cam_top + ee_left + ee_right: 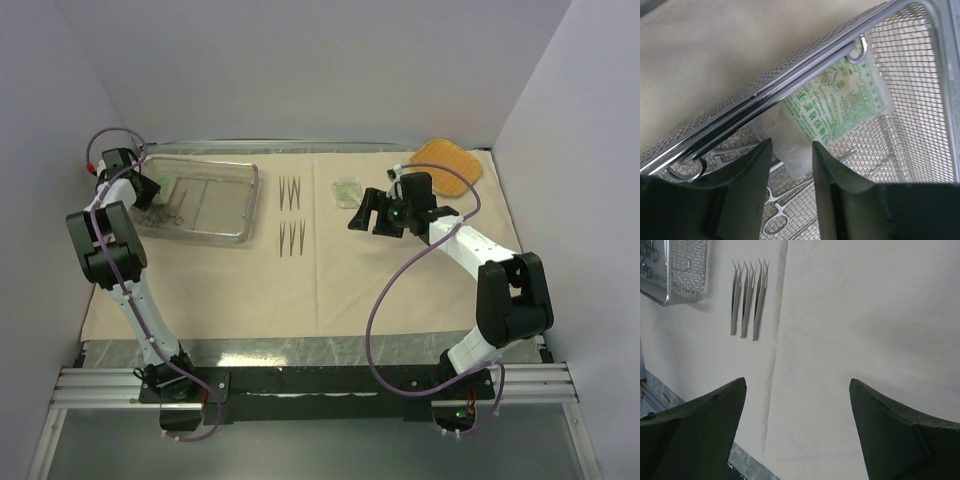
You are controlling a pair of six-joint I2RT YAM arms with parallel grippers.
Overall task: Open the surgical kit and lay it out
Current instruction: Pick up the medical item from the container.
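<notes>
The beige cloth (pixel 400 280) lies spread flat. The wire-mesh tray (pixel 240 205) stands on it at the far left. My left gripper (pixel 148 192) is inside the tray; in the left wrist view it (pixel 789 150) is closing on the white end of a green-white packet (pixel 840 105) that leans against the tray wall (pixel 790 75). Ring-handled forceps (pixel 772 212) lie on the mesh below. Two groups of tweezers (pixel 290 190) (pixel 293 237) lie right of the tray. A second packet (pixel 348 191) lies beyond them. My right gripper (pixel 366 216) is open and empty above bare cloth (pixel 865 315).
The orange woven pad (pixel 450 165) lies at the far right corner, behind my right arm. The right wrist view shows three tweezers (pixel 747 300) and a tray corner (pixel 680 270). Grey walls close in the table on the left, far and right sides.
</notes>
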